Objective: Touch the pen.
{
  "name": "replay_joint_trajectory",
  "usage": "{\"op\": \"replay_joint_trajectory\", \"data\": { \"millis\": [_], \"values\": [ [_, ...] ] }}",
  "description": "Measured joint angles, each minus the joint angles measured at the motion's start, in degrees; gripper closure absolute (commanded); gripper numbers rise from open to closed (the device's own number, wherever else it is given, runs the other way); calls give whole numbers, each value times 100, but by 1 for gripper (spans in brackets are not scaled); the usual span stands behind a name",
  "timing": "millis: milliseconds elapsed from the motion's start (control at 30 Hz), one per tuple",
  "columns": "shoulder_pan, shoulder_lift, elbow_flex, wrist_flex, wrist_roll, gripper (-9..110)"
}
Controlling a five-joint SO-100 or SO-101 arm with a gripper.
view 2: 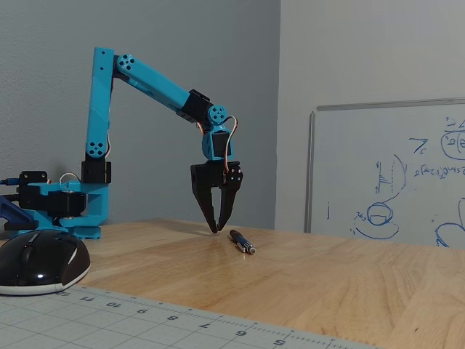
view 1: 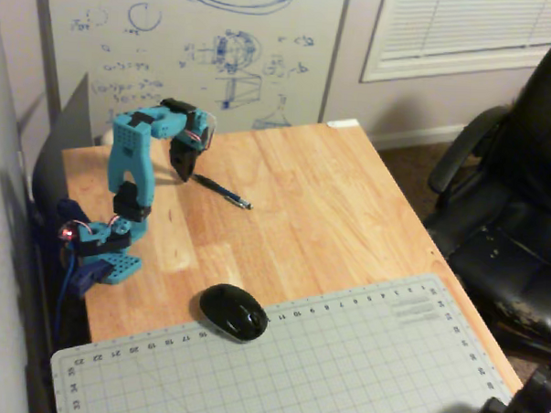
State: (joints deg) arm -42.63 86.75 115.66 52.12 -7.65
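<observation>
The thin dark blue-black pen (view 1: pixel 220 191) (view 2: pixel 243 241) lies flat on the light wooden table (view 1: pixel 348 219) (view 2: pixel 327 276), behind the oval black mouse (view 1: pixel 233 312) (view 2: pixel 40 262) and grey gridded cutting mat (view 1: pixel 342 365) (view 2: pixel 109 320). The blue arm's black two-finger gripper (view 1: pixel 183 176) (view 2: pixel 216 230) points down at the pen's end nearest the arm, tips just above the wood, fingers nearly together and holding nothing. Whether the tips touch the pen cannot be told in either fixed view.

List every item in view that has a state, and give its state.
hand: shut, empty, tips down at the table beside the pen.
pen: lying flat on the table, not gripped.
mouse: resting half on the cutting mat's edge.
window blinds: closed.
</observation>
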Motion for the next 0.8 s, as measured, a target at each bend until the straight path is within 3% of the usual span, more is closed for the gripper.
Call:
{"op": "replay_joint_trajectory", "data": {
  "millis": [133, 267, 333, 567, 800],
  "values": [
    [457, 387, 615, 439, 475, 101],
    [2927, 2540, 3296, 1125, 905, 101],
    [3577, 4104, 4667, 1327, 1002, 101],
    [3885, 9686, 6319, 1345, 1011, 101],
    [3885, 10362, 6530, 1380, 1055, 101]
  ]
}}
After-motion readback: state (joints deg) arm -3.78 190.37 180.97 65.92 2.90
